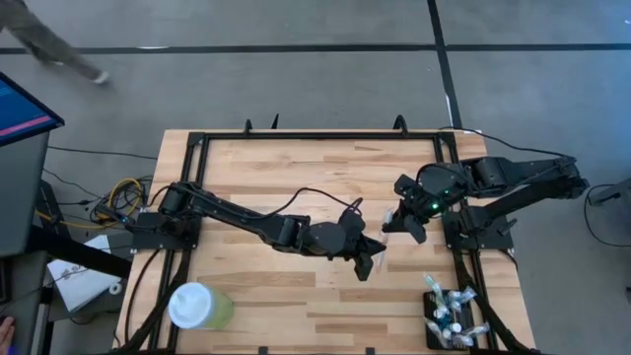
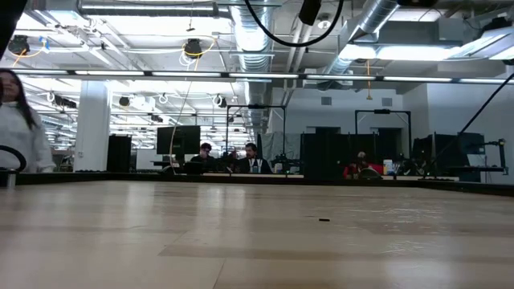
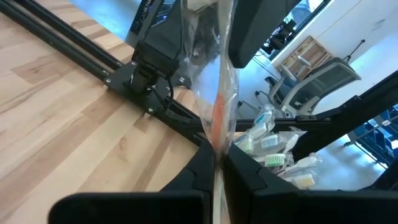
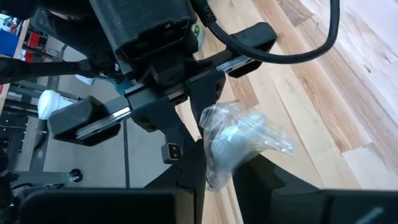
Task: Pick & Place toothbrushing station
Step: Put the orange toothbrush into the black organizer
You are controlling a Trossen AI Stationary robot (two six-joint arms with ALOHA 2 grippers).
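1. Wooden slatted table (image 1: 296,187) carries both dark arms meeting mid-table.
2. Black slotted toothbrushing station (image 1: 449,318) sits at the near right corner, holding wrapped brushes.
3. Left gripper (image 1: 370,258) is pinched together on a clear crinkly toothbrush packet (image 3: 219,106).
4. Right gripper (image 1: 402,223) is still part open around the packet's other end, apparently for a handover.

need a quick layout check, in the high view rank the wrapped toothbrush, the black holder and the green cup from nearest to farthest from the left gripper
From the left gripper:
1. Wrapped toothbrush, pinched in its shut fingers.
2. Toothbrushing station, black holder at the table's near right corner.
3. Green cup, near left corner, farthest.
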